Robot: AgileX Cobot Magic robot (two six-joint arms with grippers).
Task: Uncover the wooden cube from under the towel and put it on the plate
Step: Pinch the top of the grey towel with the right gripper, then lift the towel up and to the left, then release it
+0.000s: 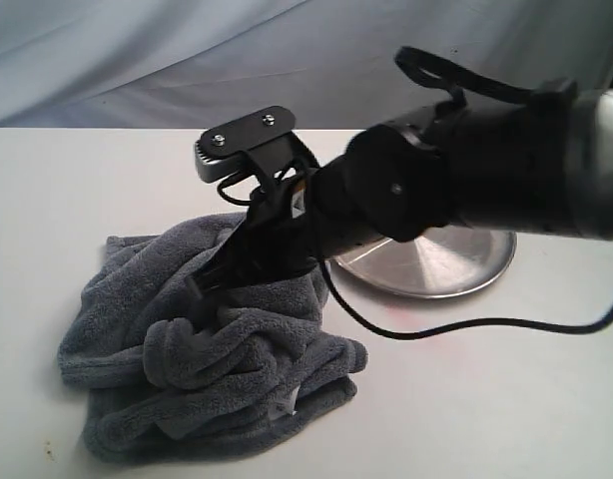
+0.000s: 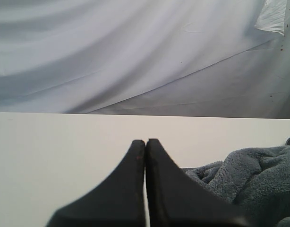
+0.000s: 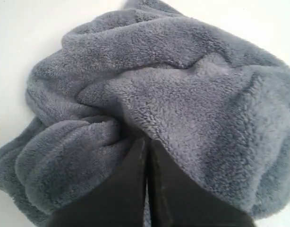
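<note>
1. Closest to the exterior camera, the right arm crosses from the right and reaches over the middle, because its target sits left of centre.
2. The towel lies bunched in thick folds on the white bench.
3. The right gripper has its jaws clenched with the tips clear above the towel. It appears to reach for the towel, to peel the cloth away.
4. The wooden cube shows in no view; presumably it lies beneath the heap.
5. Behind, the plate sits near the towel, so the carry would be short.
6. The left gripper has its jaws pressed together on nothing, high over bare bench beside the towel, likely parked clear.
</note>
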